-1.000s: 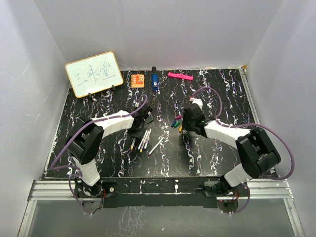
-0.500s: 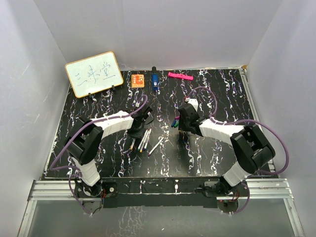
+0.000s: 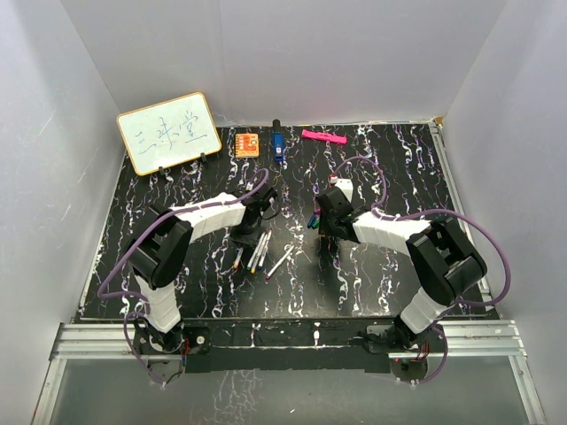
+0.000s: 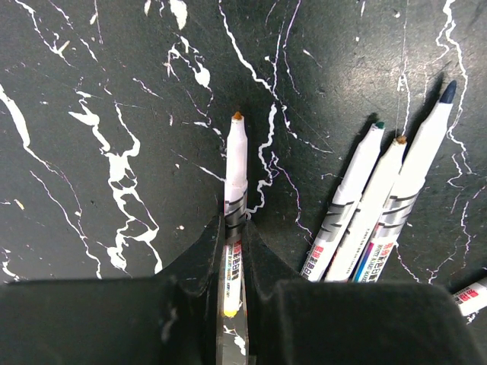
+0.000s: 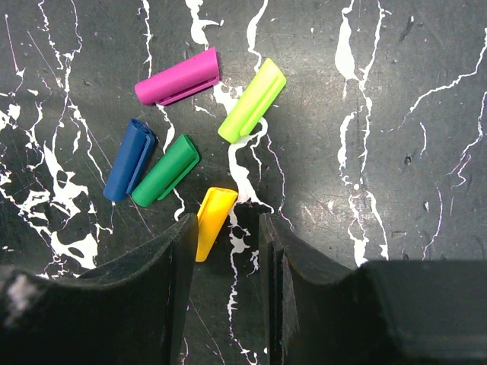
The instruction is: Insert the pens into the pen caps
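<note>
My left gripper (image 4: 233, 228) is shut on a white pen (image 4: 235, 167) with an orange tip that points away from me, low over the table. Three more white pens (image 4: 373, 205) lie side by side just to its right, and a further pen end (image 4: 472, 295) shows at the frame's edge. In the top view this gripper (image 3: 250, 230) is by the pen pile (image 3: 259, 251). My right gripper (image 5: 224, 228) is open, its jaws either side of a yellow cap (image 5: 211, 222) that lies against the left finger. Green (image 5: 165, 170), blue (image 5: 129, 159), magenta (image 5: 177, 78) and lime (image 5: 252, 100) caps lie just beyond.
At the back of the black marbled table stand a whiteboard (image 3: 168, 133), an orange square block (image 3: 247, 143), a blue block-like object (image 3: 278, 144) and a thick pink marker (image 3: 323, 136). White walls enclose the table on three sides.
My right arm has swung left and lowered its gripper onto the cap cluster. My left gripper has stayed in place by the pens.
</note>
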Motion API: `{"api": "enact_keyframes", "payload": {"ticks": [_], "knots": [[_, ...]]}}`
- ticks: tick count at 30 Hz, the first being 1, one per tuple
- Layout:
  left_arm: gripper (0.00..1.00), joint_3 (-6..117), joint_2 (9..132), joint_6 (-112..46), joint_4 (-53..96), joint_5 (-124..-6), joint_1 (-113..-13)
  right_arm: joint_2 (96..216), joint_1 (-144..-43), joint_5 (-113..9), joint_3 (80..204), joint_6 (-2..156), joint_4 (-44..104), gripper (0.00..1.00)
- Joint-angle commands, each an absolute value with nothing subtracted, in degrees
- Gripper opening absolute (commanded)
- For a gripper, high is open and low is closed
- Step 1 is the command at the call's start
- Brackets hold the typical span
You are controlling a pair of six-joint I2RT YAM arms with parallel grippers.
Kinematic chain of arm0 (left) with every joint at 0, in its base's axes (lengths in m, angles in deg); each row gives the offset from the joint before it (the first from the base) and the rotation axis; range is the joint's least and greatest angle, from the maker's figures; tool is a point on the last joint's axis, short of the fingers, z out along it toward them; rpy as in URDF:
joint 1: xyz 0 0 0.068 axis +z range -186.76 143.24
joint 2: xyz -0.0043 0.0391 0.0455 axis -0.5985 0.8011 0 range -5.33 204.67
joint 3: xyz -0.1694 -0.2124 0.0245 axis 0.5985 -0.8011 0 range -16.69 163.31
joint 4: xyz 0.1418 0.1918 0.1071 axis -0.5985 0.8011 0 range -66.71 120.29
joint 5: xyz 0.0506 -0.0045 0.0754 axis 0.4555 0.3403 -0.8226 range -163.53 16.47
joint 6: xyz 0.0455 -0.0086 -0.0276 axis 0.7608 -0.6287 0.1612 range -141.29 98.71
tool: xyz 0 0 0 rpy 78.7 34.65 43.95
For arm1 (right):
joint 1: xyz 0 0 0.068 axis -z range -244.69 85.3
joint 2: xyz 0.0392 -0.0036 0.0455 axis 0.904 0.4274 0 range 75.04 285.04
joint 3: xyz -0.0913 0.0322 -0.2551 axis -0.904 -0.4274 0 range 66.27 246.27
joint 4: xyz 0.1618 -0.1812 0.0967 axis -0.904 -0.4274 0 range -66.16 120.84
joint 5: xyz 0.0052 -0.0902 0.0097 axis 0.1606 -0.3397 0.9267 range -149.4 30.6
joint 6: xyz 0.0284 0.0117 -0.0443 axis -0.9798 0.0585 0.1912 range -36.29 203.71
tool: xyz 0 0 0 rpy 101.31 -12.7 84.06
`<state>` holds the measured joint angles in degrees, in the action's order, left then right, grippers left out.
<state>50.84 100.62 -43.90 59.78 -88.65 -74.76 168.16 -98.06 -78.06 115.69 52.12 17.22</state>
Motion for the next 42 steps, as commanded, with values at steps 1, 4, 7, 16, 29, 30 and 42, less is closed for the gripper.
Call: {"api": "enact_keyframes", "payload": {"ticks": [1,4,7,16,29,30,42], "knots": [[0.03,47.0,106.4,-44.9,64.7,-86.7,-74.4,167.4,-98.3,-80.6,117.7,51.5,17.6,0.36],[0.06,46.6,105.7,-45.7,65.2,-86.6,-74.4,167.6,-98.4,-80.7,117.8,51.6,17.6,0.37],[0.12,46.3,105.1,-46.5,65.4,-86.5,-74.4,167.8,-98.4,-80.6,117.8,51.6,17.7,0.37],[0.13,45.8,105.5,-47.0,65.6,-85.9,-74.4,167.6,-98.4,-80.7,117.7,51.8,17.7,0.37],[0.00,44.7,104.9,-44.1,63.9,-83.7,-74.5,168.3,-98.4,-80.2,117.7,51.4,17.2,0.35],[0.00,44.6,104.8,-44.1,63.8,-83.6,-74.4,168.4,-98.5,-80.1,117.8,51.2,17.0,0.34],[0.00,45.1,105.1,-44.4,63.0,-83.4,-74.5,170.9,-99.6,-80.6,117.7,51.0,15.9,0.33]]}}
